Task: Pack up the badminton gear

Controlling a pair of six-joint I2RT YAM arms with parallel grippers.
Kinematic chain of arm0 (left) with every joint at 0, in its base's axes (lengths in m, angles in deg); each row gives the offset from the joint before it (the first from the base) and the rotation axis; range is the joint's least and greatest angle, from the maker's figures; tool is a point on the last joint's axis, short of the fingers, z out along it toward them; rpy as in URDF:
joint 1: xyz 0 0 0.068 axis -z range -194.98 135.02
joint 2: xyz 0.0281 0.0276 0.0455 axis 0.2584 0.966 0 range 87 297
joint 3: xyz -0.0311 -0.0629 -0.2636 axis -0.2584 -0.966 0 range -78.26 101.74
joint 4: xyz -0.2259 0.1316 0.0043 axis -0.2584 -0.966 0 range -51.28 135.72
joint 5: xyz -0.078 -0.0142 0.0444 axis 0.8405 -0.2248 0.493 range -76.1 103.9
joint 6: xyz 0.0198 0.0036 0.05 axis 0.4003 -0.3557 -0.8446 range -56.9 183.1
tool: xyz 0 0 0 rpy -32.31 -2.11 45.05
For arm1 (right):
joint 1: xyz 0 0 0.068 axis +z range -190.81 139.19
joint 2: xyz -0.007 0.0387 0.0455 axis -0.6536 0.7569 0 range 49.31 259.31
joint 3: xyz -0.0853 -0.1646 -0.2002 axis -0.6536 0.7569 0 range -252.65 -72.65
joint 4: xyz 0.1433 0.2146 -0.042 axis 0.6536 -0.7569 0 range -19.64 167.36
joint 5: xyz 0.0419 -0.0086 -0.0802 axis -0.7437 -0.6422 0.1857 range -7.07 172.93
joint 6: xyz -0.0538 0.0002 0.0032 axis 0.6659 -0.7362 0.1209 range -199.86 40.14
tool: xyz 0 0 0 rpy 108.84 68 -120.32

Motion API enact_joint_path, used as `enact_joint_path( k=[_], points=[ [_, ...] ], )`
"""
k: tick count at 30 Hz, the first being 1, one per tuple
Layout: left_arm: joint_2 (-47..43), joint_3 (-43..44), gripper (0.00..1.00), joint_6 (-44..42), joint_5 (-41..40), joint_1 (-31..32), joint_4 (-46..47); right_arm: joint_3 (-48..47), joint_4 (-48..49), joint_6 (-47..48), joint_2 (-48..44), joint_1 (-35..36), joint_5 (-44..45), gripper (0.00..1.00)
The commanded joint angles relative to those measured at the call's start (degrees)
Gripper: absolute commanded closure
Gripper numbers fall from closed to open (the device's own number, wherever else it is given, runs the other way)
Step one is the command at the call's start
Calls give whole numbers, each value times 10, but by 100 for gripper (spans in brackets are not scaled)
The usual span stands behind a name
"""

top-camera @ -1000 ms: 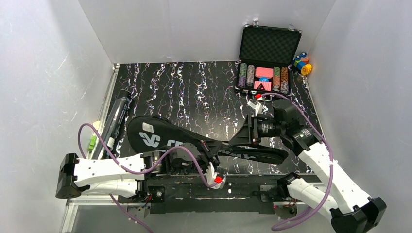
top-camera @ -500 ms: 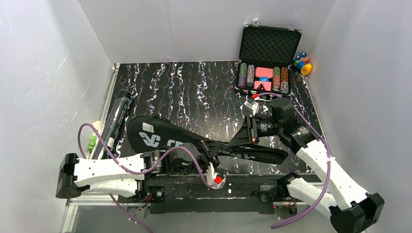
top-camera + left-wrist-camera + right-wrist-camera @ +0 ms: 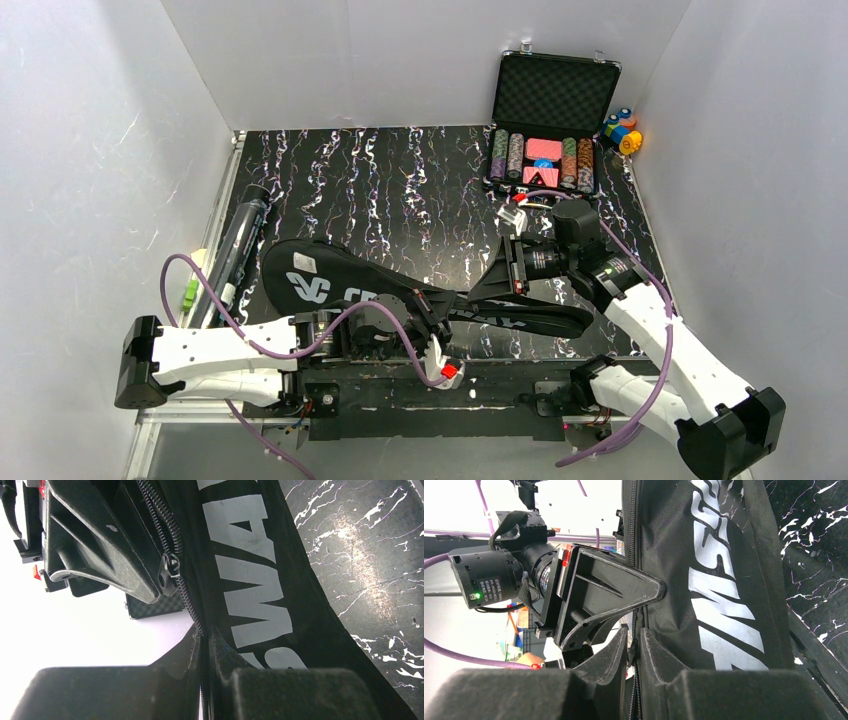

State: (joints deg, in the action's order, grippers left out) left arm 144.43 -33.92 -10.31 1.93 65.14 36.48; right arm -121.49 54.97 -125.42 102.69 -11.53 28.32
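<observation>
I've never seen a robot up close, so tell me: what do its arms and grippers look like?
Both the left arm and right arm have white shells with black joints, each trailing a looping purple cable. The left gripper and right gripper are black, wedge-shaped, with dark padded fingers.

The bag [image 3: 310, 285] shows nothing of what lies inside it. In the top view the left gripper [image 3: 437, 310] and right gripper [image 3: 497, 285] cover its middle, so their fingertips are out of sight there. In both wrist views the picture edges cut the bag's white lettering [image 3: 250, 580] to a few letters. The tube [image 3: 240, 235] loses its near end behind the left arm [image 3: 215, 355], and its print is too small to read.
</observation>
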Motion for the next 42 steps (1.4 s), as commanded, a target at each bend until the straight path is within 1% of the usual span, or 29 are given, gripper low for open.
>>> enact_joint_path(
  k=[1, 3, 9, 12, 14, 15, 22, 30, 37, 42],
  points=[
    [-17, 20, 100, -14, -6, 4, 30, 9, 28, 1, -1, 3, -27, 80],
    [-19, 19, 100, -13, -8, 4, 29, 7, 28, 4, -3, 3, -33, 83],
    [-20, 17, 100, -11, -10, 4, 24, -5, -9, 35, -6, 3, -39, 86],
    [-19, 18, 100, -11, -10, 4, 23, -3, -16, 41, -7, 3, -39, 91],
    [-18, 18, 100, -11, -10, 3, 22, -1, -18, 44, -8, 3, -39, 98],
    [-18, 19, 100, -11, -10, 3, 20, 0, -19, 45, -9, 3, -38, 99],
    [-15, 25, 100, 2, -7, 4, 0, -14, -30, 49, -13, -6, -22, 99],
    [-20, 20, 100, 5, -12, 2, -19, -57, -107, 66, -11, -89, -29, 99],
    [-37, 8, 100, 8, -20, -1, -42, -64, -165, 80, -30, -118, 5, 99],
    [-48, 1, 100, 7, -29, -2, -53, -63, -165, 60, -53, -137, 16, 99]
  ],
)
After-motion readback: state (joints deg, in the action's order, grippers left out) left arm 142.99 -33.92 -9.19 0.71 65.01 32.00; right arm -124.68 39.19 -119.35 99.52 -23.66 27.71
